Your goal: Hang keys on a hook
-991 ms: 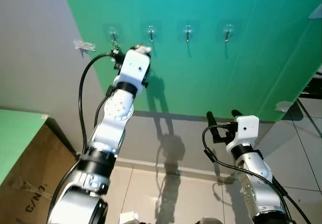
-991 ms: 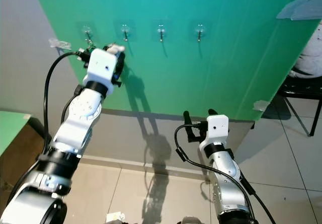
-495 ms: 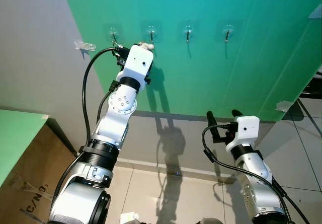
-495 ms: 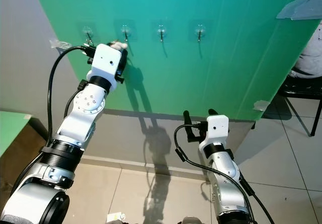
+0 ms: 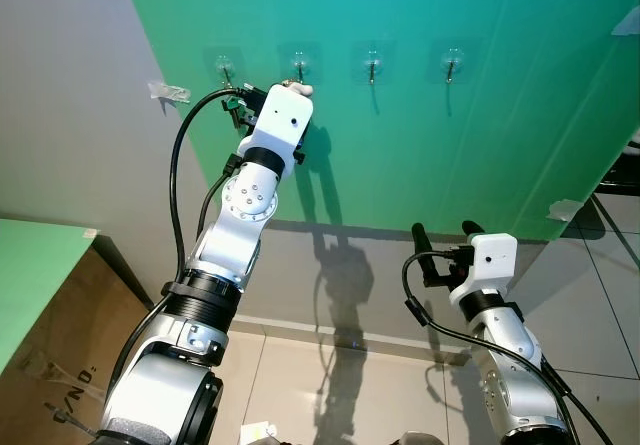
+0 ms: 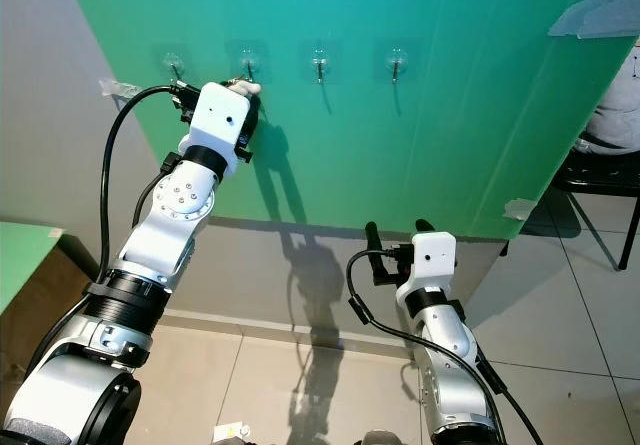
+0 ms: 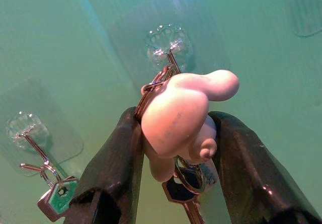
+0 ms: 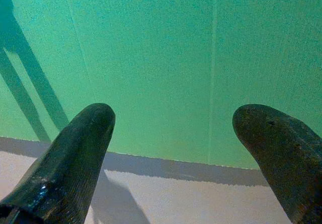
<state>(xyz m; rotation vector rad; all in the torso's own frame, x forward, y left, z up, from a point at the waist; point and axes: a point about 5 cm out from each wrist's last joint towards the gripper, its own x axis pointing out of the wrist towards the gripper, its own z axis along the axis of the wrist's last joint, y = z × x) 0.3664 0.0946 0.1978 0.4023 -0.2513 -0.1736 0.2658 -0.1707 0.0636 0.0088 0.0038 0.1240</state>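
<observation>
The left gripper [image 7: 173,148] was raised to the green panel [image 5: 480,145], at the second hook [image 7: 170,50] from the left in a row of four clear adhesive hooks. Its two black fingers [image 7: 113,168] were closed on a pink charm [image 7: 181,113] belonging to a bunch of keys [image 7: 183,183] (a dark key head and a metal ring could be made out just below the charm, between the fingers). The key ring [image 7: 153,85] was seen against the metal prong of that hook, though whether it was fully looped over the prong could not be told. In the head views the pink charm was visible at the top of the white wrist housing, just under the second hook [image 5: 299,62]. On the first hook [image 7: 27,133], beside it, another key with a green head [image 7: 59,198] was already hung from a small ring. The third hook [image 5: 373,64] and fourth hook [image 5: 453,63] were seen further right on the panel. The right gripper [image 8: 173,153] was held low, well apart from the hooks, with its fingers [image 8: 75,158] spread wide and pointed at the bottom edge of the panel, where the green met the grey wall [image 8: 176,204]. A cardboard box [image 5: 40,365] with a green top was placed at the left on the tiled floor [image 5: 330,385]. Strips of tape [image 5: 168,90] were seen at the panel's edge.
</observation>
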